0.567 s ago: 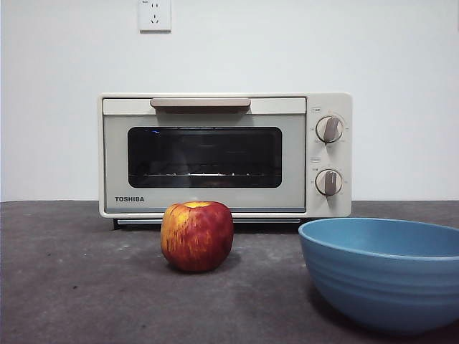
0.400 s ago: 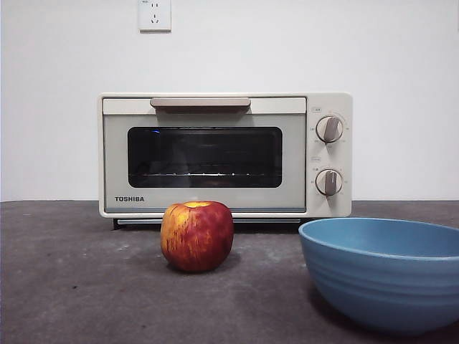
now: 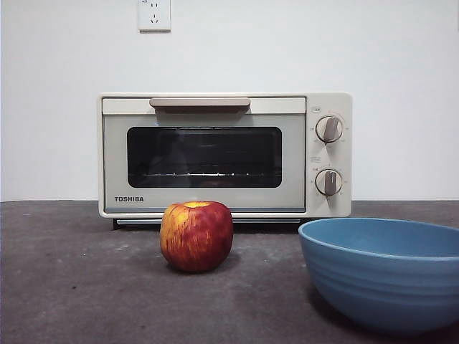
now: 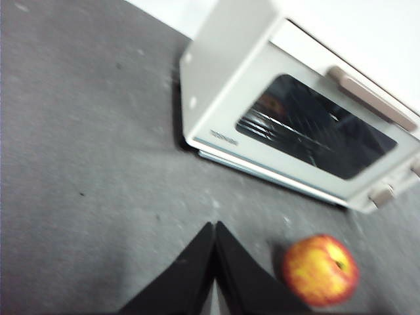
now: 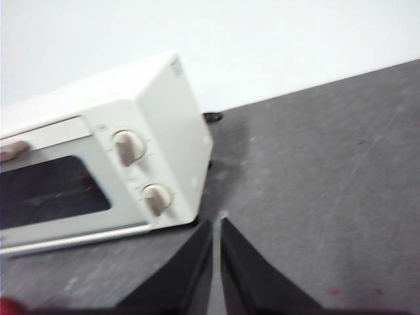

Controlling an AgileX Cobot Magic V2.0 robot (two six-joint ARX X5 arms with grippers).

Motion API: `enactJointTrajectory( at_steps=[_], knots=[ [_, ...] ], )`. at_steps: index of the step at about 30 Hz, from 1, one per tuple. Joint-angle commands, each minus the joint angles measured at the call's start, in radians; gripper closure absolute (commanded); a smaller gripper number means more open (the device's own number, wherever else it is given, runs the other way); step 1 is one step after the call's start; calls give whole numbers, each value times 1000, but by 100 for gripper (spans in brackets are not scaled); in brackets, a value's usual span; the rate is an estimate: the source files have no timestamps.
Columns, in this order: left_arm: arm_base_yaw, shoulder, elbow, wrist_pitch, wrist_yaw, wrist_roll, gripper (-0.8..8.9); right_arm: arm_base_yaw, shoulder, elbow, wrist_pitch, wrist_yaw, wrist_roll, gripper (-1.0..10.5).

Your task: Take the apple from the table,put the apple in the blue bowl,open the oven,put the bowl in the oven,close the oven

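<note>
front view: apple (image 3: pixel 196 236) stands beside blue bowl (image 3: pixel 384 272).

Plain white wall (image 3: pixel 401 64) behind w/ white power socket (image 3: pixel 154 14) up top, even light.

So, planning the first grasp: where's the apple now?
In the front view the apple sits on the table, before the oven door, left of the blue bowl.

— What sort of place is this?
— A test room, not a kitchen: bare white wall (image 3: pixel 401 64), 1 socket (image 3: pixel 155 15), rough grey table (image 3: pixel 72 287), 1 small oven (image 3: pixel 215 154).
</note>
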Motion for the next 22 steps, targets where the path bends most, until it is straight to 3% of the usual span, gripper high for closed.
enactJointTrajectory(
  at_steps=[1,5,9,12,18,22],
  knots=[
    [0,57,64,-21,42,44,806,6,68,74,-36,-55,-33,943],
    [-1,150,153,-58,112,97,806,26,190,184,-109,-156,-84,943],
    [-9,247,275,-168,119,220,806,66,322,306,-201,-237,-161,943],
    [-36,311,360,-241,119,287,806,114,417,392,-283,-249,-228,943],
    [-141,406,468,-323,111,332,806,240,572,524,-415,-257,-330,943],
    [-215,454,501,-364,30,358,806,341,652,577,-455,-240,-367,943]
  ],
)
